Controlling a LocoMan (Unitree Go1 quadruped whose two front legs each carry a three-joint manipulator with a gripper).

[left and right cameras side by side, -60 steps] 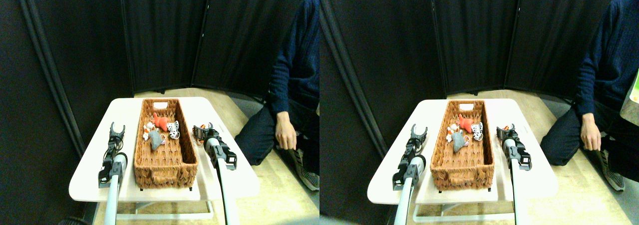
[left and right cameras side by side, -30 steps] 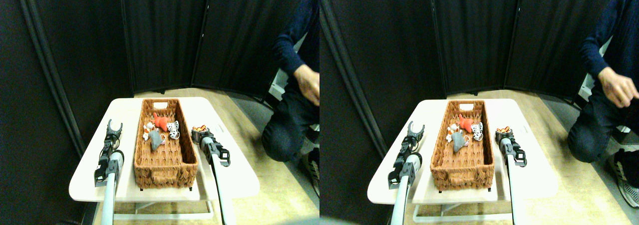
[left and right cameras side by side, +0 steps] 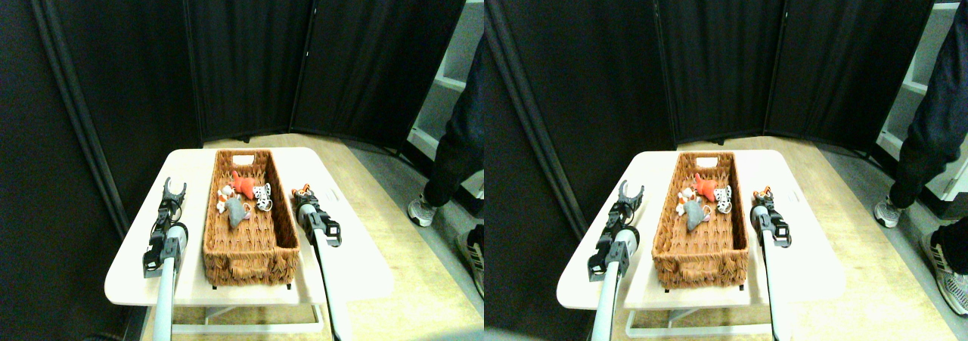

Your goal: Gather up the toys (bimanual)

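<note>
Resting lengthwise on a white desk [left and right cameras side by side: 136, 269] with rounded corners is a long basket [left and right cameras side by side: 246, 239] of brown woven wicker, rectangular, with a handle slot at its far end. Four soft plush toys lie together in its far half: a red toy [left and right cameras side by side: 243, 184], a grey toy [left and right cameras side by side: 236, 212] just nearer, a spotted toy [left and right cameras side by side: 262, 196] white with black marks to their right, and a small white-and-orange toy [left and right cameras side by side: 222, 199] against the left wall. An orange striped toy [left and right cameras side by side: 305, 191] lies on the desk outside the basket's right wall.

The left hand [left and right cameras side by side: 173, 187], dark and forked, stands over bare desk left of the basket with its two jaws spread apart and nothing between them. The right hand [left and right cameras side by side: 304, 197] is at the striped toy; whether its jaws are parted or closed on it cannot be told at this size. Both limbs are pale tubes with dark joints.

Black fabric screens [left and right cameras side by side: 249, 54] in folding panels enclose the back and left. Flooring is pale wood-grain. At right stand white shelves [left and right cameras side by side: 446, 91] and a person's dark trouser leg [left and right cameras side by side: 457, 152] with a grey shoe [left and right cameras side by side: 420, 209].
</note>
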